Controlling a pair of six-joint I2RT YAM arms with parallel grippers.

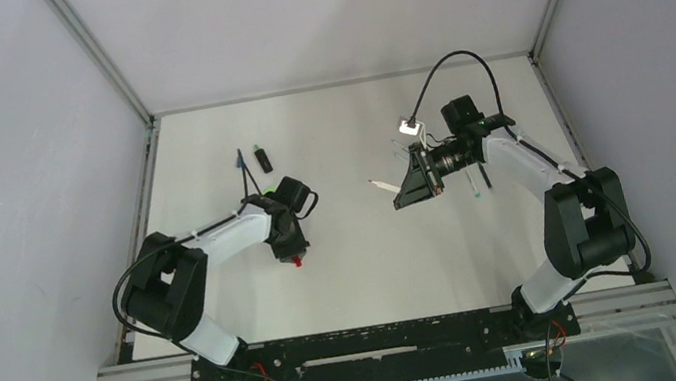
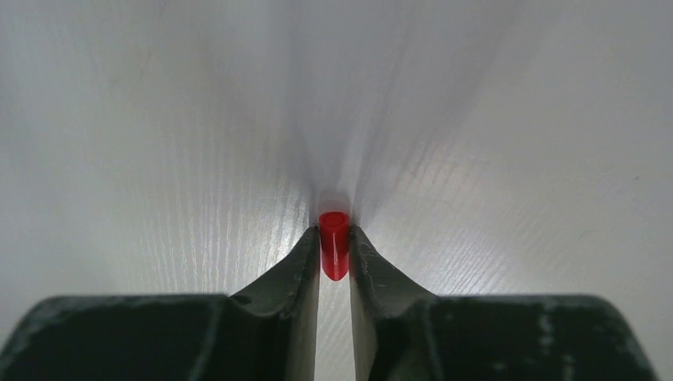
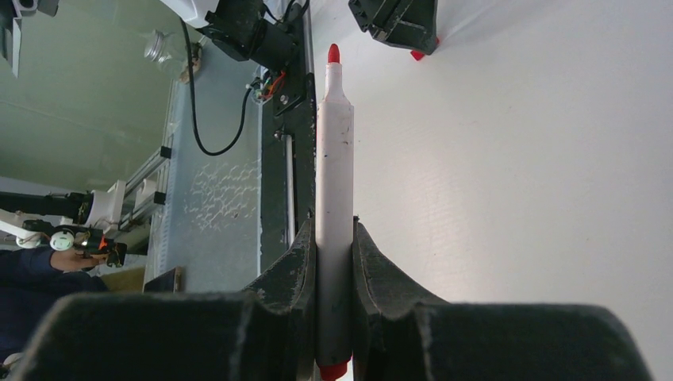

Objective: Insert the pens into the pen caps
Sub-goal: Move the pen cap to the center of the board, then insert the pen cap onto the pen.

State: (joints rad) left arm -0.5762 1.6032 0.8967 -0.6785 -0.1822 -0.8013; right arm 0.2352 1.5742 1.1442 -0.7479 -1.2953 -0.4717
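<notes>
a white table fills the overhead view, with walls on three sides. two white and black arms reach over it from the near edge, the left arm bent inward at left, the right arm at right. they are well apart.

the right gripper is clenched on a white pen, gripping the barrel low down. its red tip is uncapped and points away from the wrist, toward the left arm.

the left gripper is down at the table surface, its jaws closed narrowly on a red cap held between the fingertips.

on the far left of the table, beyond the left arm, a small blue cap and a black marker lie just beside each other.
</notes>
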